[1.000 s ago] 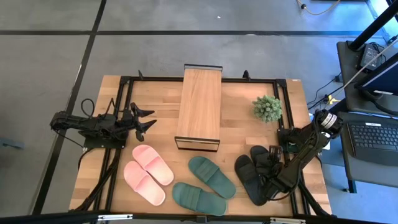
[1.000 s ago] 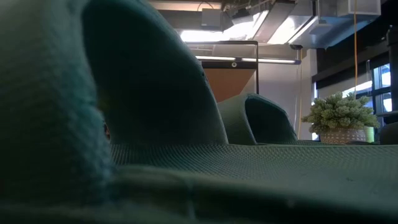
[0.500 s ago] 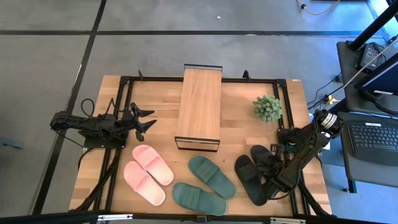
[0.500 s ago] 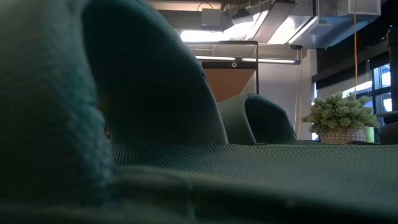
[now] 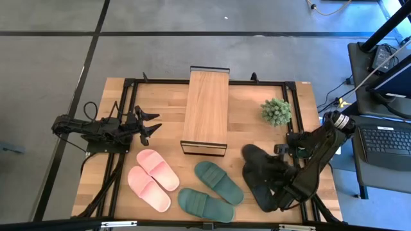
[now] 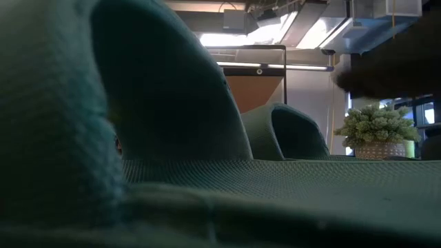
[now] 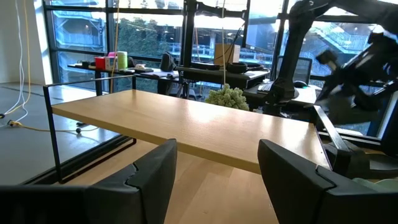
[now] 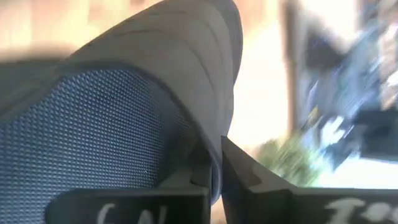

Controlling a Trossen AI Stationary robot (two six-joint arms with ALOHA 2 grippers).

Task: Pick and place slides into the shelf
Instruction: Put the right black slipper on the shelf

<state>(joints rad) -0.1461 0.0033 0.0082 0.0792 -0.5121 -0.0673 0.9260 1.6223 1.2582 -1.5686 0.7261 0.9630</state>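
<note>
Grey floor (image 5: 51, 64) crossed by dark lines, tall windows (image 7: 81, 37) behind desks, a keyboard (image 5: 385, 146) alongside.

Matt rubber with fine dotted footbed texture on black slide (image 8: 112, 143); same pebbled grain on green slide (image 6: 275, 200); smooth light wood, thin black metal frame on shelf (image 5: 205, 109).

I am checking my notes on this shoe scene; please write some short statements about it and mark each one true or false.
1. The right tool is shut on a black rubber slide. True.
2. The light wood shelf already holds a slide on top. False: its top board is bare.
3. The pale pink rubber slides lie on the table. True.
4. The left tool grips a dark green rubber slide. False: it waits open near the table's left edge, and both green slides lie on the table.
</note>
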